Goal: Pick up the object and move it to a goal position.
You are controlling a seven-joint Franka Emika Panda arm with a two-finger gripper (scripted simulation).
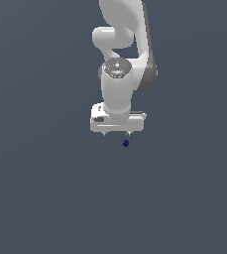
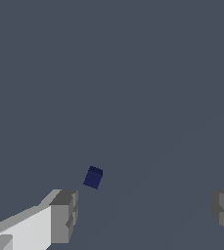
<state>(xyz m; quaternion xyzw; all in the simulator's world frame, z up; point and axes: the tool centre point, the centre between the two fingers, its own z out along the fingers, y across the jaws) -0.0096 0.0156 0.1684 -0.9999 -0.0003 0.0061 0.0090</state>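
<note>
The white Franka arm [image 1: 119, 59] hangs down over a flat, featureless slate-grey surface [image 1: 40, 188], its white two-fingered gripper [image 1: 116, 134] pointing at that surface. The jaws stand wide apart — in the wrist view the two grey fingertips [image 2: 64, 215] sit at opposite edges of the picture with bare surface between them, and nothing is held. The tiny dark navy-blue object [image 1: 126, 143], which shows as a small boxy block in the wrist view [image 2: 93, 177], lies on the grey surface. In the exterior view it sits just below the gripper's fingertips, closer to the finger on the exterior view's right. In the wrist view it lies close to one fingertip but apart from it, not squarely between the two.
</note>
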